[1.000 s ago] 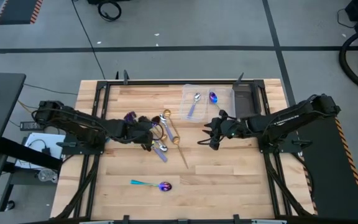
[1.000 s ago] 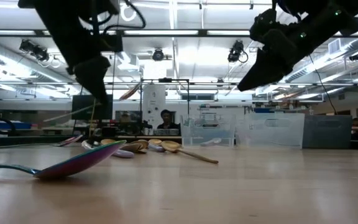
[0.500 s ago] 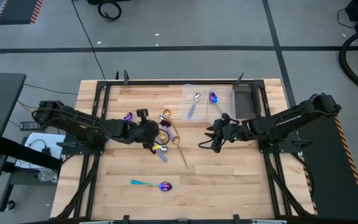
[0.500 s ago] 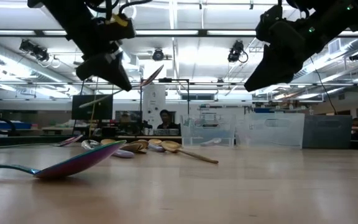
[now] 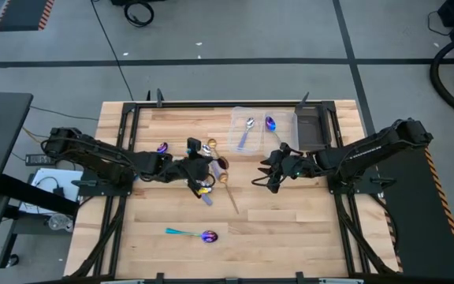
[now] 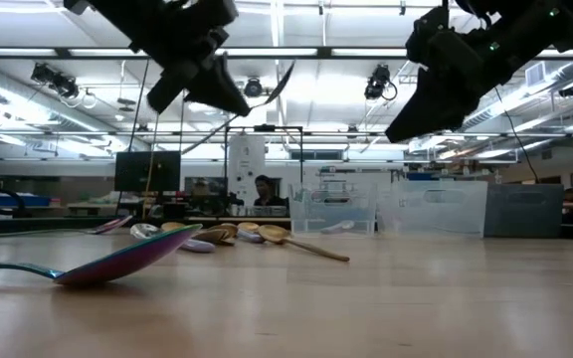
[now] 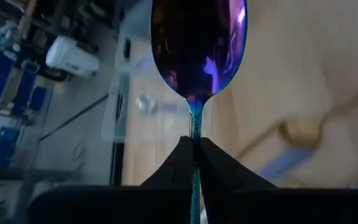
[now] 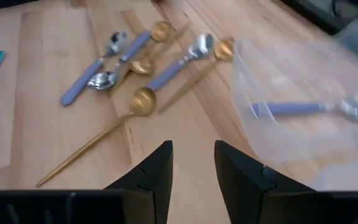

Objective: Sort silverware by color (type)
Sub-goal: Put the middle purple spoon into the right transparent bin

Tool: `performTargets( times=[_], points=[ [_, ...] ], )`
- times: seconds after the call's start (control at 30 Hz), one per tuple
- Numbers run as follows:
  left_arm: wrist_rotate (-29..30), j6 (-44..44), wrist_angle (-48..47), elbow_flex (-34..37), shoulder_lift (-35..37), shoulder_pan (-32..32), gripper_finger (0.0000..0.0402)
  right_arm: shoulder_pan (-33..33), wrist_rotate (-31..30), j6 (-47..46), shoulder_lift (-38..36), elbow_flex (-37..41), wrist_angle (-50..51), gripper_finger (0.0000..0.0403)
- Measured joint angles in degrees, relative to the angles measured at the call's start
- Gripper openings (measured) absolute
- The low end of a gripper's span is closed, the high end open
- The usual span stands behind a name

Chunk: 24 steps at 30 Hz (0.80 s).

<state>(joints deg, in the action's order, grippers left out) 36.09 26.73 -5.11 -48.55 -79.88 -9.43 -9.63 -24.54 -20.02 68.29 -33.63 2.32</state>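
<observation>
One iridescent spoon [image 7: 199,46] is pinched in the left hand [image 7: 193,149]; right hand [image 8: 192,163] hovers open.

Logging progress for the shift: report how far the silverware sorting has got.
Done: two spoons lie in separate clear trays, a silver one and an iridescent one. In hand: left gripper holds an iridescent spoon. Left: the pile and two stray iridescent spoons. Right gripper hovers open.

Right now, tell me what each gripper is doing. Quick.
Left gripper: shut on the purple spoon, held up off the table.
Right gripper: open, holding nothing, hovering near the clear trays.
</observation>
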Motion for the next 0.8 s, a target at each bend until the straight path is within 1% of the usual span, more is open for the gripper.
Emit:
performTargets(
  times=[0.17, 0.4, 0.47, 0.63, 0.7, 0.8],
  points=[
    [-5.11, -0.60, 10.98, 2.54, -0.02, 1.26, 0.0016, 0.00, -1.12, 7.85, 0.00, 0.00, -4.53, 0.0128],
    [-11.55, -2.87, 28.66, 6.20, -0.02, 4.28, 0.0016, 0.00, -1.30, 14.73, 0.00, 0.00, -8.19, 0.0134],
    [-12.64, -3.64, 32.78, 6.85, -0.02, 4.84, 0.0016, 0.00, -1.30, 15.98, 0.00, 0.00, -9.77, 0.0142],
    [-15.68, -3.87, 39.01, 6.96, -0.02, 5.51, 0.0016, 0.00, -1.25, 18.67, 0.00, 0.00, -12.76, 0.0170],
    [-16.97, -5.19, 40.57, 6.97, -0.03, 5.78, 0.0016, 0.00, -0.88, 19.72, 0.00, 0.00, -14.18, 0.0184],
    [-18.50, -6.71, 45.62, 6.94, -1.82, 6.16, 0.0016, 0.17, 0.37, 21.06, 0.06, 0.00, -16.08, 0.0202]
  ],
)
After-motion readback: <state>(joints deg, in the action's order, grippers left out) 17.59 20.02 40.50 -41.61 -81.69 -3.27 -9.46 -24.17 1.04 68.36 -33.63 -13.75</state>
